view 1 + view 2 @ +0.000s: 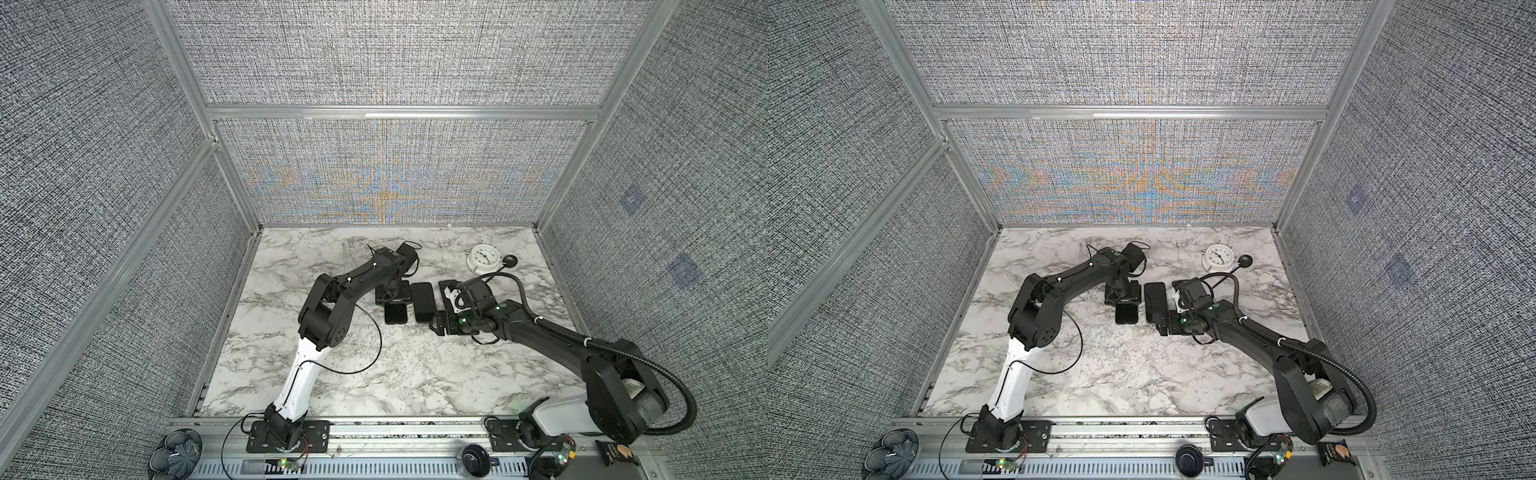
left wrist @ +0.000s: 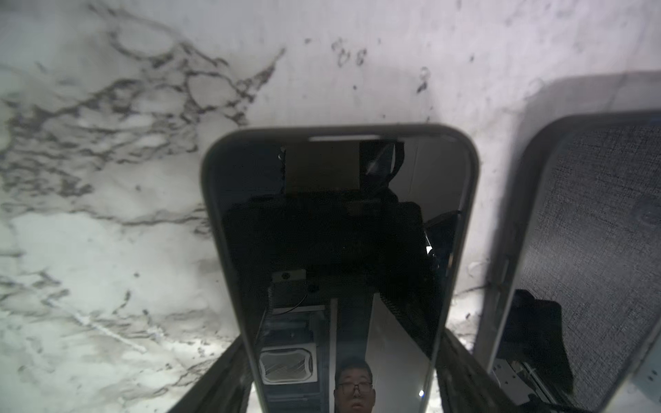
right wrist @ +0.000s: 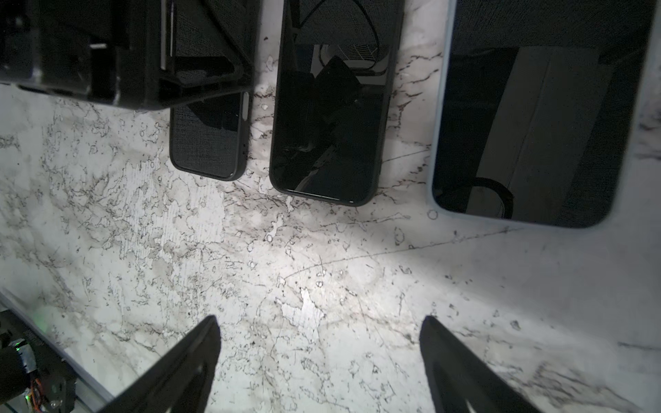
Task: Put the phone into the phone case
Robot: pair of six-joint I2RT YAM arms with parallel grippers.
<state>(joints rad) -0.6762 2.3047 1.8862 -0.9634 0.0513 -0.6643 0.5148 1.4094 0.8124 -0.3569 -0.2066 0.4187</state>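
My left gripper [image 2: 343, 339] holds the shiny black grey-rimmed phone [image 2: 339, 221] by its long sides, with the jaws wide. The phone lies on the white marble table [image 1: 374, 374], left of the round white clock [image 1: 482, 257]. My right gripper [image 3: 320, 318] is spread wide, holding nothing, in front of that clock.

2 top views: high, front, angled down over white grey-veined marble tabletop [image 1: 415, 374]. Wrist views: close, low; both catch glossy black phone [image 2: 339, 232].

Grey-veined white marble-patterned tabletop [image 1: 395, 386]; finely speckled grey woven-fabric walls [image 1: 374, 50]; round white alarm clock [image 1: 482, 257] far right (dark numerals); glossy black rectangular phone [image 3: 332, 118]; right of it, pale-blue-rimmed black phone [image 3: 529, 125].
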